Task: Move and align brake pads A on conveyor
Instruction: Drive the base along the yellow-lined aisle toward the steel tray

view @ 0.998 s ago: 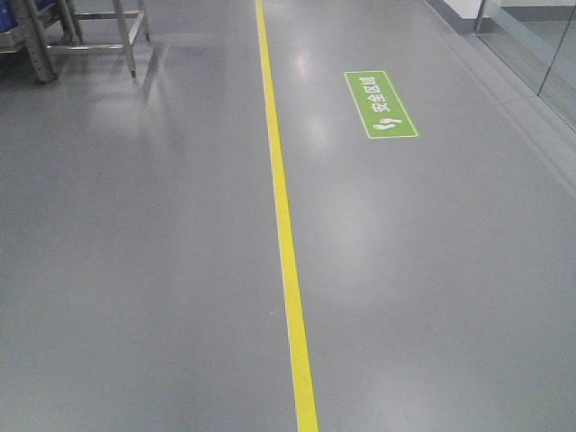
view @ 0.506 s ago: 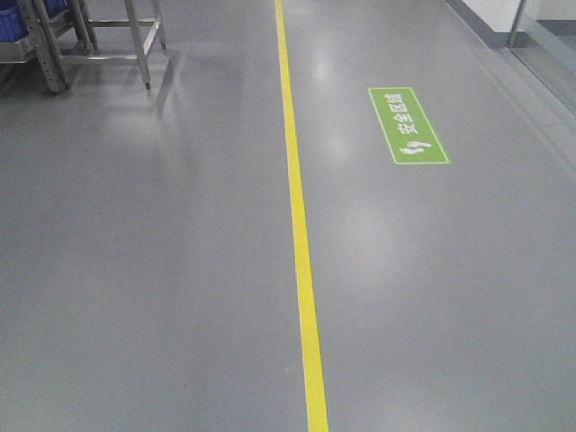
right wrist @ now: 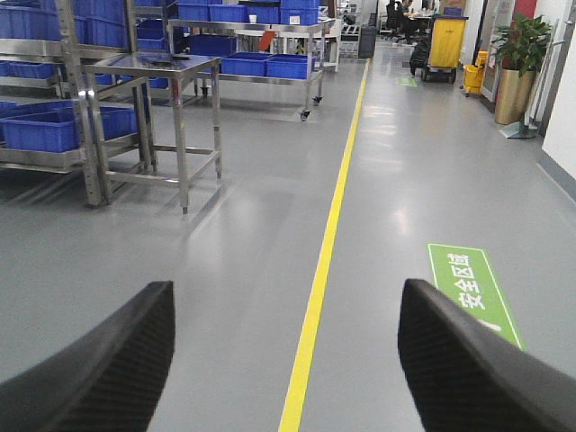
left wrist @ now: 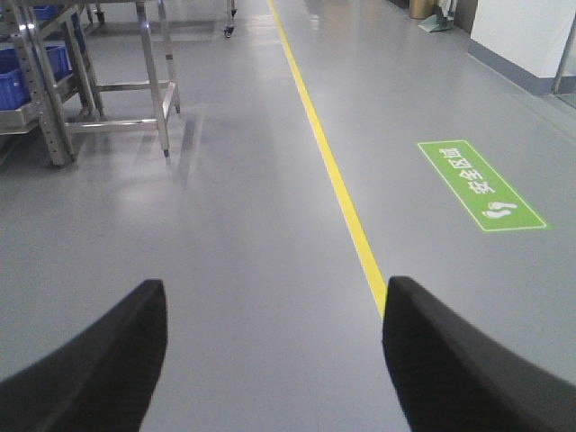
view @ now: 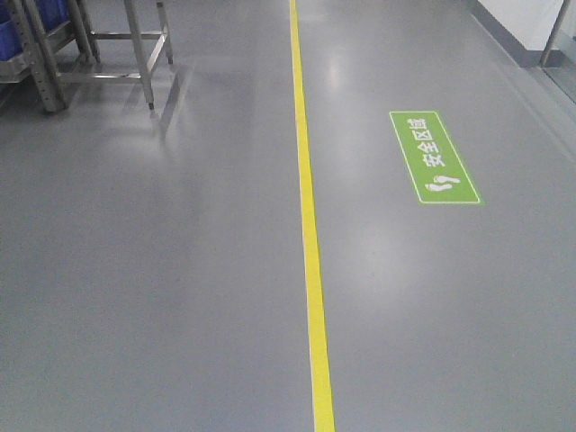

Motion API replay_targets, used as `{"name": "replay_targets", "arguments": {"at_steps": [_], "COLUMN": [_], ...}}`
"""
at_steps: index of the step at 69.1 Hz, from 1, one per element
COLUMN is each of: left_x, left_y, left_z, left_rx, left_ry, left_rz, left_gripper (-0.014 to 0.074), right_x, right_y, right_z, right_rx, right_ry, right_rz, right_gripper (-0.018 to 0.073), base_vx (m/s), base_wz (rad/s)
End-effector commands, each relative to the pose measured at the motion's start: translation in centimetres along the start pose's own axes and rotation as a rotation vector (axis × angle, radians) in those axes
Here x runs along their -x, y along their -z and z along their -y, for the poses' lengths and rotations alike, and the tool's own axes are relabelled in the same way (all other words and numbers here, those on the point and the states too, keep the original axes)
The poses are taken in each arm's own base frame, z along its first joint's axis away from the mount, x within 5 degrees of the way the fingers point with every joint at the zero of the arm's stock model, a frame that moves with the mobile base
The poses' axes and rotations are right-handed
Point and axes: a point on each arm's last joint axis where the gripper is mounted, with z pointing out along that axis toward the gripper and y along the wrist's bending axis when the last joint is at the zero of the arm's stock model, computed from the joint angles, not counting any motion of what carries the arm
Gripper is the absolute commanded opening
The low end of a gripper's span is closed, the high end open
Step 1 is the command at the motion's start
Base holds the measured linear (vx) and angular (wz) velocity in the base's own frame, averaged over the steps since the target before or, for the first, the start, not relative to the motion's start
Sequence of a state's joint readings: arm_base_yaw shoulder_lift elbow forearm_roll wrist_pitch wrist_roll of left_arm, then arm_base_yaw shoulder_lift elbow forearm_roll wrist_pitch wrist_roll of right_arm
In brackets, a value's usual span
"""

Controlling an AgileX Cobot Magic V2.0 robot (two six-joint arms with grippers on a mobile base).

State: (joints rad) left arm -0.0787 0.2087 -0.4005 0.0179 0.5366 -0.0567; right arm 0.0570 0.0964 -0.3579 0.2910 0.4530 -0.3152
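Note:
The brake pads A and the conveyor are out of view in every frame. My left gripper (left wrist: 274, 297) is open, its two black fingers wide apart over bare grey floor with nothing between them. My right gripper (right wrist: 286, 297) is open too, black ridged fingers spread above the floor, empty. Neither gripper shows in the front view, which holds mostly floor.
A yellow floor line (view: 308, 207) runs ahead down the aisle. A green floor sign (view: 434, 157) lies right of it. Steel table legs (view: 148, 54) and racks with blue bins (right wrist: 54, 126) stand at left. A yellow cart (right wrist: 447, 40) and potted plant (right wrist: 517, 54) are far ahead.
The view has shifted: the green floor sign and yellow line have slid rightward and nearer, and the steel table legs at top left show more. The base is moving over the floor.

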Motion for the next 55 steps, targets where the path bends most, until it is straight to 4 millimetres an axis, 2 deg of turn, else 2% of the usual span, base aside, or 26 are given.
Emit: {"name": "replay_targets", "arguments": {"at_steps": [1, 55], "left_x": [1.29, 1.30], "left_y": [0.15, 0.15], "left_z": [0.10, 0.10], "left_rx": [-0.011, -0.011], "left_ry": [0.006, 0.006], "left_rz": [0.080, 0.081], "left_gripper": [0.0481, 0.0481], "right_x": [1.38, 1.38], "right_y": [0.15, 0.15], "right_z": [0.22, 0.22], "right_rx": [-0.025, -0.025], "right_ry": [0.008, 0.008], "right_rz": [0.081, 0.081], "right_gripper": [0.0496, 0.0496], "base_vx": [0.64, 0.72], "base_wz": [-0.07, -0.08]}}
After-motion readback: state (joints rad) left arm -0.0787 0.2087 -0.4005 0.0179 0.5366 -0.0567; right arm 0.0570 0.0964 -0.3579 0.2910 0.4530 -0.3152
